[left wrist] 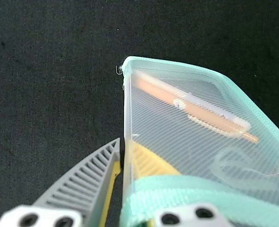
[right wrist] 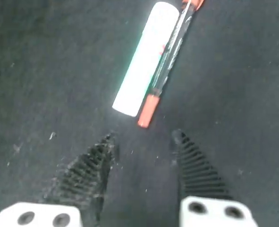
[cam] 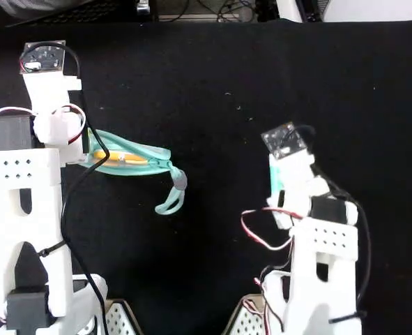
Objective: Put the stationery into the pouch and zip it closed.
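A clear pouch with teal trim is held up above the black table, its teal strap trailing toward the front. An orange pen is inside it. My left gripper is shut on one end of the pouch, at the pouch's left end in the high view. On the cloth a white stick and a clear pen with an orange tip lie side by side. My right gripper hangs open just short of their near ends, with nothing between its fingers.
The right arm stands right of centre, well apart from the pouch. Black cloth covers the table. Cables and equipment run along the far edge.
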Available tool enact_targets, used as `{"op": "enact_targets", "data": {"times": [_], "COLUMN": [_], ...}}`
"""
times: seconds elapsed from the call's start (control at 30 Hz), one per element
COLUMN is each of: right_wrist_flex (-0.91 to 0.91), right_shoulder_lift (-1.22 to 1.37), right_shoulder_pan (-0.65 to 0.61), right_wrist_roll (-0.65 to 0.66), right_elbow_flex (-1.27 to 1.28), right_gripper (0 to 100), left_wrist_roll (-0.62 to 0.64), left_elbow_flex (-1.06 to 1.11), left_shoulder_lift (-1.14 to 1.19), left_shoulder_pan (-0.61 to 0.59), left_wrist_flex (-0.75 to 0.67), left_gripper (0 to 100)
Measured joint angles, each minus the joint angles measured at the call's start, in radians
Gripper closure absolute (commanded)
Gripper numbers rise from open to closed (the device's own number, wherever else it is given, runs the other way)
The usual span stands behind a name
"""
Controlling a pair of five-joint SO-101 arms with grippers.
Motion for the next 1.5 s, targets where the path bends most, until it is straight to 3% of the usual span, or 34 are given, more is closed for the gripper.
{"op": "enact_targets", "data": {"times": [0.23, 0.6, 0.83, 1.0, 1.1, 1.27, 1.43, 1.5], "right_wrist_flex": [-0.106, -0.060, -0.060, -0.058, -0.012, 0.038, 0.064, 0.086], "right_shoulder_lift": [0.342, 1.030, 1.143, 1.169, 1.174, 1.174, 1.177, 1.180], "right_shoulder_pan": [-0.012, -0.080, -0.106, -0.169, -0.201, -0.215, -0.216, -0.221], "right_wrist_roll": [-0.021, -0.023, -0.023, -0.023, -0.021, -0.021, -0.021, 0.003], "right_elbow_flex": [-0.176, -0.683, -0.812, -0.852, -0.850, -0.850, -0.850, -0.852], "right_gripper": [81.5, 81.8, 82.4, 95.9, 98.0, 97.8, 83.8, 82.8], "left_wrist_roll": [0.000, 0.000, 0.000, 0.000, 0.000, 0.000, 0.000, 0.000], "left_elbow_flex": [0.000, 0.000, 0.000, 0.000, 0.000, 0.000, 0.000, 0.000], "left_shoulder_lift": [0.000, 0.000, 0.000, 0.000, 0.000, 0.000, 0.000, 0.000], "left_shoulder_pan": [0.000, 0.000, 0.000, 0.000, 0.000, 0.000, 0.000, 0.000], "left_wrist_flex": [0.000, 0.000, -0.002, -0.002, -0.002, -0.002, -0.002, -0.002], "left_gripper": [97, 97, 97, 97, 97, 97, 97, 97]}}
